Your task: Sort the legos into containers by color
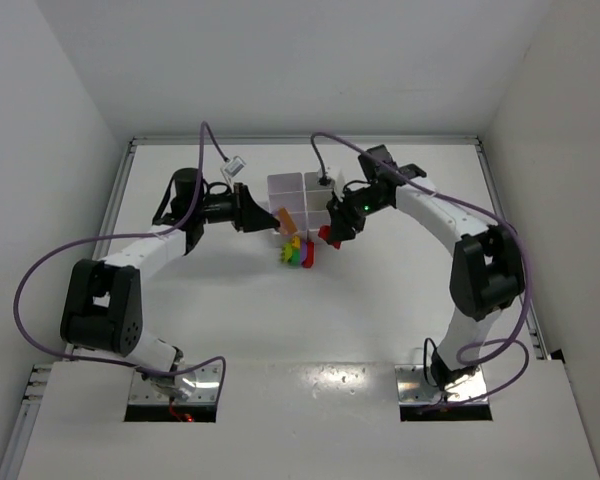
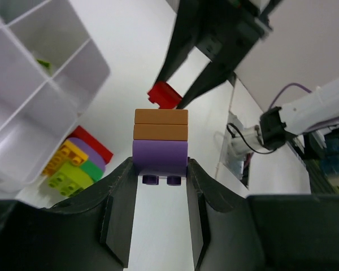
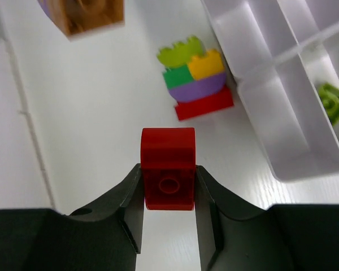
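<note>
My left gripper [image 2: 160, 169] is shut on a purple lego [image 2: 160, 155] with two orange legos [image 2: 161, 124] stacked on it, held above the table in front of the left part of the white containers tray [image 1: 302, 190]. In the top view this stack [image 1: 283, 218] overlaps the tray's front-left compartments. A red lego [image 3: 168, 169] sits clamped between the jaws of my right gripper [image 3: 168, 186], also off the table, in front of the tray [image 3: 260, 130]. A joined clump of red, purple, green and yellow legos [image 1: 298, 252] lies on the table below both grippers.
One lime-green piece [image 3: 333, 101] lies in a tray compartment; the other compartments in view look bare. The two grippers face each other a short way apart over the clump [image 3: 196, 76]. White walls enclose the table on the left, back and right.
</note>
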Action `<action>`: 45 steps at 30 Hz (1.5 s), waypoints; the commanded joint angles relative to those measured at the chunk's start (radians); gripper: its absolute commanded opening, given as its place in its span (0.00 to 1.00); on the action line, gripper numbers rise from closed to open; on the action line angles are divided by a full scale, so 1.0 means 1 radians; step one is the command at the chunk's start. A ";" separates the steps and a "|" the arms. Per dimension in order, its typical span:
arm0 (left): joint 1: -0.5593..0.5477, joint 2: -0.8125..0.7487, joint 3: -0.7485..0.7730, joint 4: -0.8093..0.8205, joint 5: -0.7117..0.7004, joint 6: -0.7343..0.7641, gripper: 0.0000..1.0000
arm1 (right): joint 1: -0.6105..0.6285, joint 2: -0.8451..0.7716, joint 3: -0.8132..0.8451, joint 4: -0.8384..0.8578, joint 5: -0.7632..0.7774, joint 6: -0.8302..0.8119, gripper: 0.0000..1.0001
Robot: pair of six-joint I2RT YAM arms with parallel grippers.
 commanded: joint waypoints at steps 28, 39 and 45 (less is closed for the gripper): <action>0.084 -0.026 0.027 -0.052 -0.068 0.109 0.05 | 0.132 0.015 0.002 0.265 0.427 -0.175 0.06; 0.094 -0.016 0.036 -0.052 -0.068 0.109 0.05 | 0.141 0.046 -0.008 0.314 0.456 -0.186 0.13; 0.094 -0.007 0.045 -0.061 -0.058 0.109 0.05 | 0.150 0.055 -0.008 0.314 0.465 -0.204 0.38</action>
